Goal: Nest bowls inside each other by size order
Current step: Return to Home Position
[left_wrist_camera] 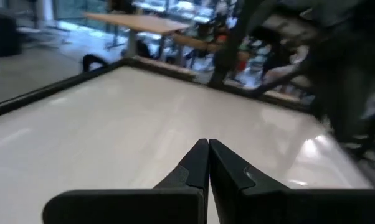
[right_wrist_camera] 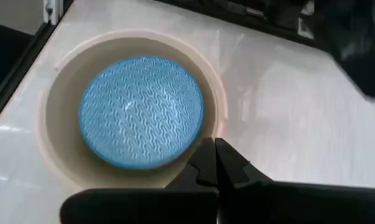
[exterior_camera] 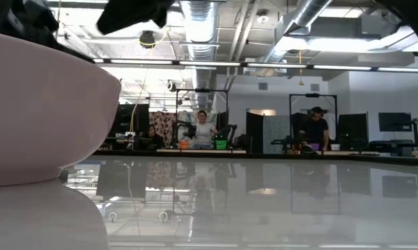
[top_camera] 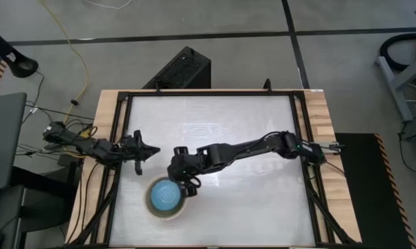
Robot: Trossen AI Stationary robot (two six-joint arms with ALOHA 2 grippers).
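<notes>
Blue bowl point(right_wrist_camera: 141, 112) sits nested in the cream bowl point(right_wrist_camera: 55, 127) near the desk's point(top_camera: 249, 117) front-left edge. The right hand point(right_wrist_camera: 213, 149), fingers pressed together and empty, hangs close by the rim. The left hand point(left_wrist_camera: 208, 149), likewise closed, waits at the desk's left side.

Directly ahead of the right gripper point(right_wrist_camera: 215, 149), fingers pressed together, the blue bowl point(right_wrist_camera: 141, 112) nested in the cream bowl point(right_wrist_camera: 222, 99) blocks the way. Ahead of the left gripper point(left_wrist_camera: 208, 152), also closed, bare table top point(left_wrist_camera: 113, 124) runs clear to the black frame point(left_wrist_camera: 50, 90); the right arm point(top_camera: 249, 146) crosses beside it.
</notes>
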